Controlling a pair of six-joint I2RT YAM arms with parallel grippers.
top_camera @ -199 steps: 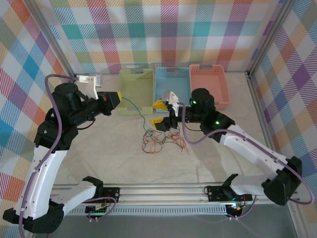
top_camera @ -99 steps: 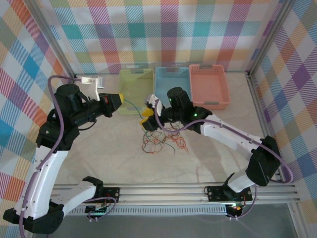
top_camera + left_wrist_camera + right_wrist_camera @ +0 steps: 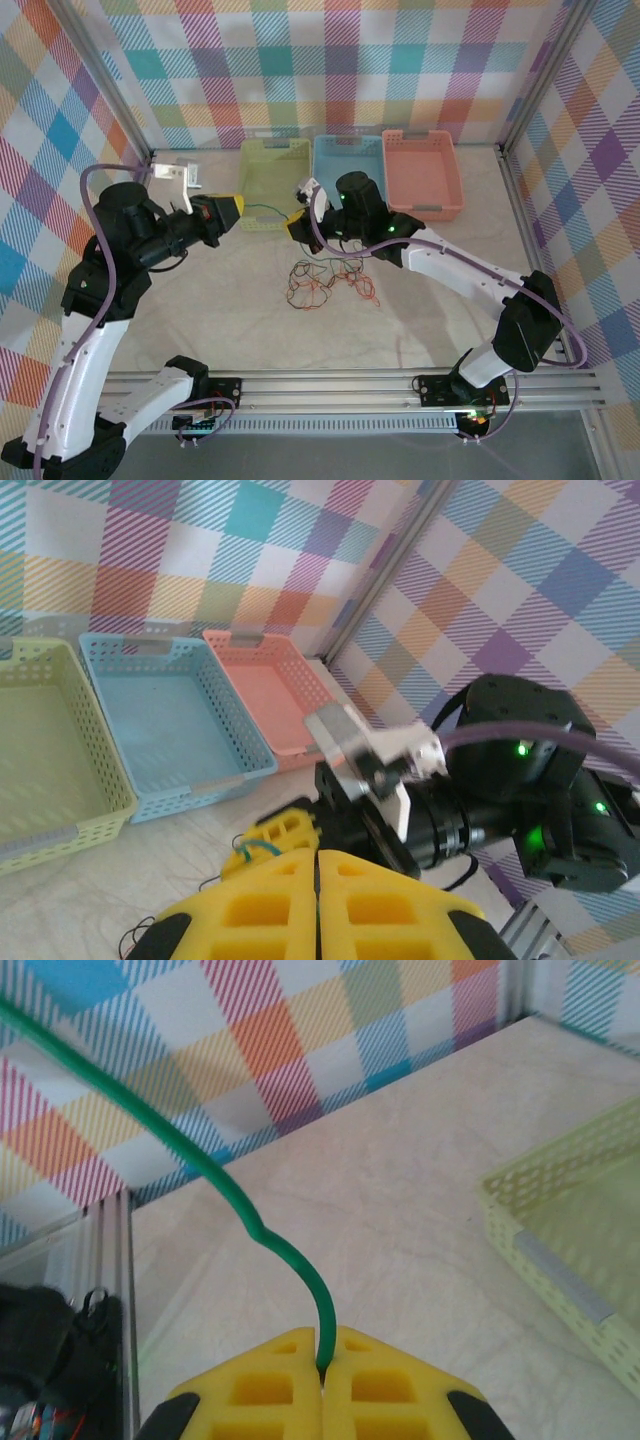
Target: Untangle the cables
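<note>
The cables (image 3: 325, 283) lie as a loose knot of orange-red, black and green strands on the table mat. One green cable (image 3: 265, 208) runs out of the knot and spans the gap between both grippers above the table. My left gripper (image 3: 238, 208) is shut on one end of it, with a thin green line between its yellow fingers (image 3: 280, 910). My right gripper (image 3: 293, 226) faces it and is shut on the same green cable (image 3: 250, 1222), which rises out of its closed tips (image 3: 322, 1348). In the left wrist view the right gripper's yellow fingers (image 3: 285, 832) sit just ahead of my left gripper (image 3: 320, 858).
Three baskets stand in a row at the back: yellow-green (image 3: 273, 185), blue (image 3: 345, 165) and pink (image 3: 422, 170). Aluminium frame posts and checked walls close the sides. The yellow-green basket's corner (image 3: 570, 1230) is close to the right gripper.
The right arm has swung left from beside the knot to the green cable near the left gripper, and its jaws have shut on it. The left arm shifted slightly, still shut.
</note>
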